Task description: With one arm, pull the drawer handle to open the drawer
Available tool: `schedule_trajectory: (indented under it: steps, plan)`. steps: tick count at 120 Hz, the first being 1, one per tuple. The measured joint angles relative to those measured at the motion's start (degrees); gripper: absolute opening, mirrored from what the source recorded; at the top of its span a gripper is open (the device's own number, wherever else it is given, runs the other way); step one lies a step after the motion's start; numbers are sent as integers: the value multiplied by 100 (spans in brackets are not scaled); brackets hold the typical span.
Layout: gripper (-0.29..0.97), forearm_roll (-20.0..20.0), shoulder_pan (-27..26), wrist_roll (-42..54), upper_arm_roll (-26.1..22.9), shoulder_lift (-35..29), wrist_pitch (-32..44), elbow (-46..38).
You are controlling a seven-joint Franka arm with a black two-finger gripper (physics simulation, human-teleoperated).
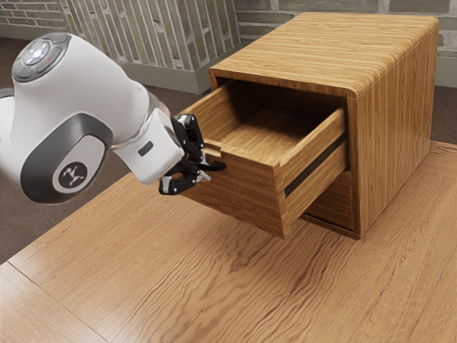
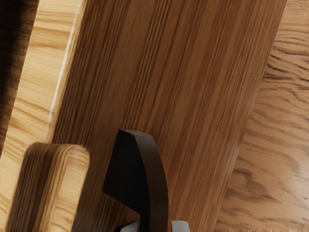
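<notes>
Brick wall and a pale slatted panel close off the back of the room, with dull brown floor below them. In front of these we see a wide wooden desk with strong grain. On it stands a wooden cabinet, at the desk's far edge and toward the exterior view's right.

The drawer is the cabinet's upper one. It stands well out of the cabinet's open face, jutting toward the exterior view's left over the desk's middle, clear of the desk top. We can look down into its bare wooden inside, and a dark groove runs along its side wall. Below it the cabinet's lower drawer is shut, its front in shadow.

Our white arm comes in from the exterior view's left, above the desk's near left edge. Its black claw sits right against the drawer's front panel, about halfway up.

From the wrist we look closely along that front panel, with the rounded wooden handle standing out from it just beside the claw. Past the panel's edge a strip of desk shows. Whether the claw is clamped on the handle or merely standing apart around it, we cannot tell.
</notes>
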Motion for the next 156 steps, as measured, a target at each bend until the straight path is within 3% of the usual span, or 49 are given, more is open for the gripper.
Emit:
schedule_trajectory:
  steps: [82, 102, 122, 129, 140, 156]
  plan:
    - [-2, 23, -1, -140, 104, -757, -132, -623]
    - [11, 7, -5, -131, 108, -871, -214, -631]
    - [15, -2, -9, -134, 124, -1044, -280, -589]
    - [18, -5, -9, -134, 104, -1135, -312, -433]
    - [35, -3, -20, -192, 26, -1014, -692, 382]
    - [51, 142, 3, -672, 15, -568, -1971, 1905]
